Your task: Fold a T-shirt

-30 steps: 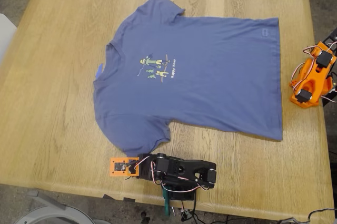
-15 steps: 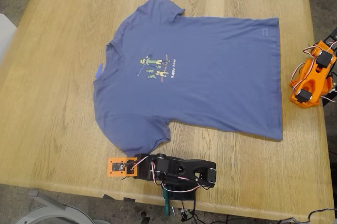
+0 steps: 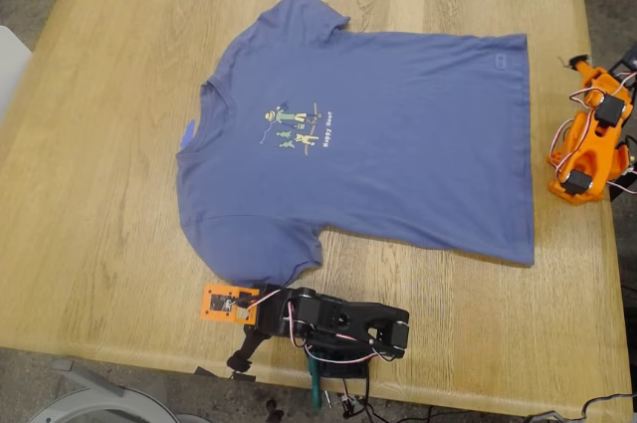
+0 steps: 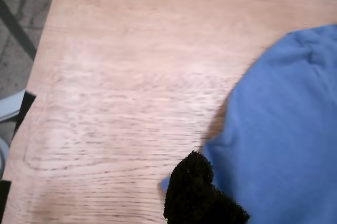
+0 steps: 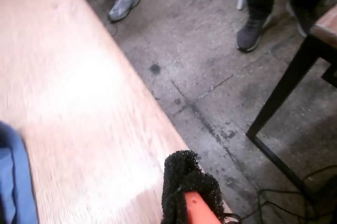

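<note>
Lying flat mid-desk (image 3: pixel 100 194), collar at 9 o'clock, the T-shirt (image 3: pixel 398 144) awaits folding; my first gripper (image 3: pixel 239 328) sits at 6 o'clock w/ jaws wide by the sleeve, presumably to grab it, while my second gripper's (image 5: pixel 189 197) spread I can't tell.

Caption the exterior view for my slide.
T-shirt lies flat on the wooden table; my first gripper approaches its sleeve.
</note>
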